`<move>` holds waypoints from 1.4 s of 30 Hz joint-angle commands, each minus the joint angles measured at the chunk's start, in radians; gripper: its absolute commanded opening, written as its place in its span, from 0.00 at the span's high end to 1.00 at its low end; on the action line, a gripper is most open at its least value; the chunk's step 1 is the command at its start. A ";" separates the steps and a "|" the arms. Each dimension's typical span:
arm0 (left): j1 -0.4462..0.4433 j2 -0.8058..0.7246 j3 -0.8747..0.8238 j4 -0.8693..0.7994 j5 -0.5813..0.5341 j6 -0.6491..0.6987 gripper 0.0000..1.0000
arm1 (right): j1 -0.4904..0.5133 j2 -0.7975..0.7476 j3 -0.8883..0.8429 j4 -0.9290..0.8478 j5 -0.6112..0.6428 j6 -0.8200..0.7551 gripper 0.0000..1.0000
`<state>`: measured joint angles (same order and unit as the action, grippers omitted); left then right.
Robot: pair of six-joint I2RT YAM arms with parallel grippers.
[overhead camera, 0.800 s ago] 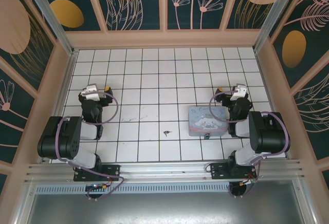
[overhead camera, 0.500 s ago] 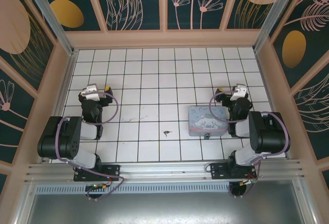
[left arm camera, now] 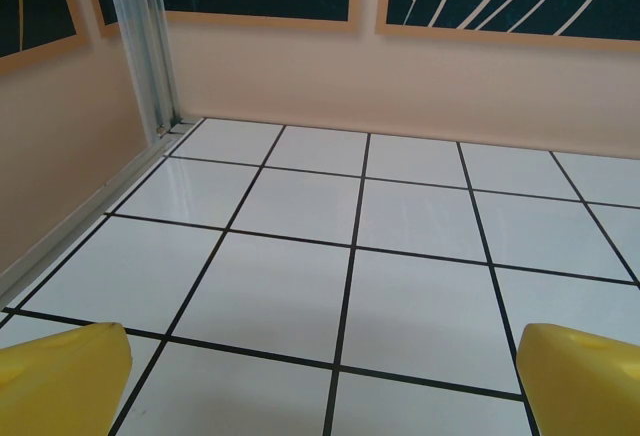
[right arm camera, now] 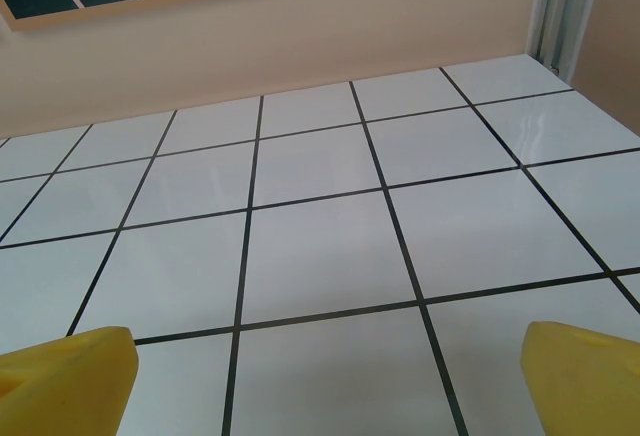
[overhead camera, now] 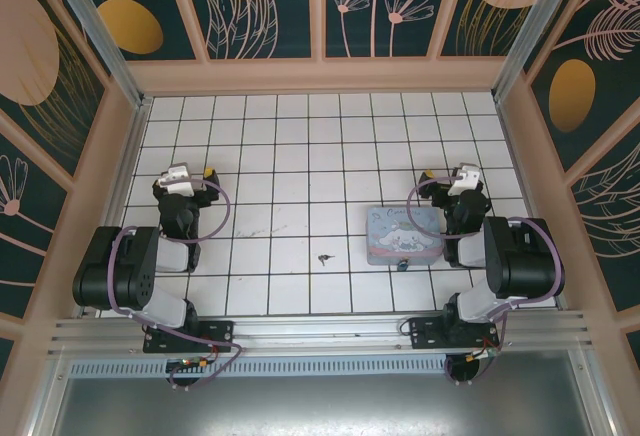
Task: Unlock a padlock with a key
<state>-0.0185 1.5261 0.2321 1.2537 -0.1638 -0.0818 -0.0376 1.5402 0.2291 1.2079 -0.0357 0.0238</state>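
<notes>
Both arms sit folded close to their bases. The left claw (left arm camera: pixel 320 391) gapes wide and empty, its yellow fingertips (left arm camera: pixel 60 376) low over white tile. The right claw (right arm camera: pixel 325 381) is spread just as wide, also empty. The key (overhead camera: pixel 324 256) lies alone on the tiled surface (overhead camera: pixel 290 136), between the two arms. The padlock (overhead camera: pixel 402 266) lies at the near edge of a pale blue tin (overhead camera: pixel 403 233), close by the right arm.

Bright, even light from above; shadows faint & soft. Mild glare on tiled floor (left arm camera: pixel 200 171) twd far edge, wrist views. Yellow fingertips (left arm camera: pixel 60 381) blurred, out of focus. Top view sharp, slight distortion at edges.
</notes>
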 commanded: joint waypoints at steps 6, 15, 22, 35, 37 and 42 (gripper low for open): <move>0.005 -0.007 0.002 0.024 0.014 0.004 0.01 | -0.003 -0.001 0.014 0.022 -0.015 -0.012 0.01; 0.005 -0.006 0.003 0.024 0.015 0.005 0.01 | -0.005 -0.001 0.013 0.022 -0.017 -0.012 0.01; 0.008 -0.006 0.011 0.006 0.020 0.001 0.01 | -0.005 -0.001 0.014 0.023 -0.018 -0.012 0.01; 0.006 -0.128 0.368 -0.652 0.112 0.027 0.01 | -0.018 -0.269 0.477 -1.001 0.211 0.361 0.01; 0.007 -0.153 0.410 -0.722 0.128 0.001 0.01 | -0.025 -0.270 0.539 -1.120 0.137 0.390 0.01; 0.007 -0.209 0.489 -0.846 0.194 -0.194 0.01 | -0.021 -0.380 0.525 -1.258 -0.057 0.449 0.01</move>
<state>-0.0177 1.3540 0.6689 0.5339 -0.0269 -0.1459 -0.0582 1.2175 0.7635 0.1761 0.0227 0.3828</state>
